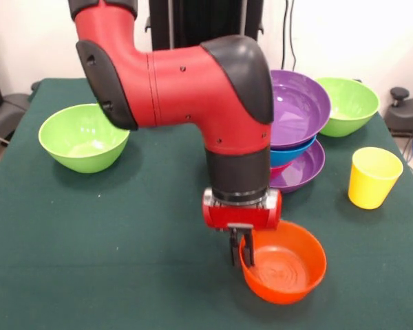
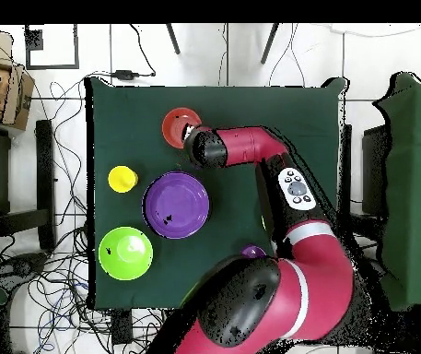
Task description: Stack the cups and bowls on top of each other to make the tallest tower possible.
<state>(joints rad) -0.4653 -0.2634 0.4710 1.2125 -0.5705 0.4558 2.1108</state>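
My gripper [image 1: 240, 253] points down at the table's near side. Its fingers straddle the left rim of the small orange bowl [image 1: 283, 269], one inside and one outside, and are shut on it. The bowl rests upright on the cloth; in the overhead view the bowl [image 2: 177, 123] shows beside the gripper [image 2: 193, 136]. The tower [image 1: 297, 110] stands behind it: a wide purple bowl [image 1: 310, 165] as base, then red-pink [image 1: 278, 169], blue [image 1: 293, 149] and a tilted purple bowl on top. The yellow cup [image 1: 374, 177] stands upright to the right. The purple cup [image 2: 253, 251] peeks out beside the arm.
One lime green bowl [image 1: 82, 137] sits at the far left and another [image 1: 348, 104] sits behind the tower on the right. In the overhead view the tower [image 2: 175, 204], the yellow cup [image 2: 122, 178] and a green bowl [image 2: 125, 253] line the table's left side.
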